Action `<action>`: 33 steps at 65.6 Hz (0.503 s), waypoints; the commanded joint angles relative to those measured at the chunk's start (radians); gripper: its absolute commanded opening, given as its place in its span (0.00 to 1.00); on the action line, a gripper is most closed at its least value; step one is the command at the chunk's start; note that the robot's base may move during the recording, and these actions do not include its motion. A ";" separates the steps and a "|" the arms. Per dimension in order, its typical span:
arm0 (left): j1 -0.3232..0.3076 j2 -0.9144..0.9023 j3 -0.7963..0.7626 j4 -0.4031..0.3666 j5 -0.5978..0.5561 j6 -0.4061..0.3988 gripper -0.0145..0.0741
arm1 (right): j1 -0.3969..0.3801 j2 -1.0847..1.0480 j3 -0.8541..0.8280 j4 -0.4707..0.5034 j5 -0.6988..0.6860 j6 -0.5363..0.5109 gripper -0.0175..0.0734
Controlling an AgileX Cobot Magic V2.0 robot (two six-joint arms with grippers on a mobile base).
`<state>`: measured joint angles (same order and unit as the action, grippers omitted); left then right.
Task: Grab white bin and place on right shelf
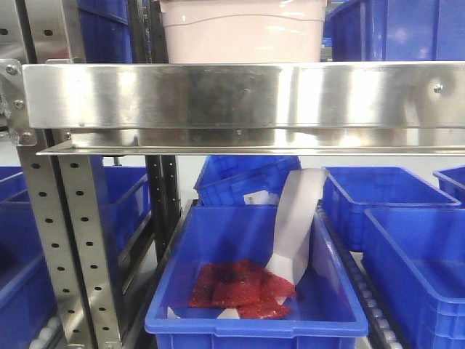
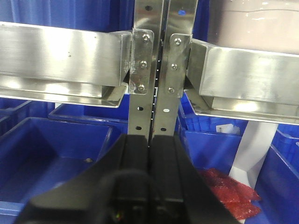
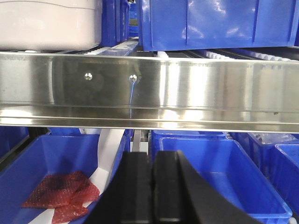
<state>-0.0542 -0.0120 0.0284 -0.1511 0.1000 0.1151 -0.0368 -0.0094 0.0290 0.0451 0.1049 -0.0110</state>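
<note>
On right shelf (image 1: 240, 94): white bin (image 1: 243, 33) upright, long axis unclear; both hands (image 2: 150, 154) (image 3: 154, 177) pinched closed, holding nothing.

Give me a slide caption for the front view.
White bin sits on the steel shelf; below, a blue bin holds red bags.

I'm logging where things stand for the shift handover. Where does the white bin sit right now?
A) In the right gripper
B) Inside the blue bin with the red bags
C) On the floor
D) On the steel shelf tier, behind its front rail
D: the white bin rests on the right shelf, above its shiny front rail, and neither shut gripper holds it.
</note>
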 commanded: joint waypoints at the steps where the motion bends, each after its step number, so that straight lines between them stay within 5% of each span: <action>1: -0.006 -0.011 0.000 0.001 -0.078 -0.008 0.03 | 0.001 -0.015 -0.001 0.002 -0.087 -0.008 0.27; 33: -0.006 -0.011 0.000 -0.001 -0.080 -0.008 0.03 | 0.001 -0.015 -0.001 0.002 -0.087 -0.008 0.27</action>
<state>-0.0542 -0.0120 0.0284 -0.1511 0.1000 0.1151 -0.0368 -0.0094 0.0290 0.0451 0.1049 -0.0110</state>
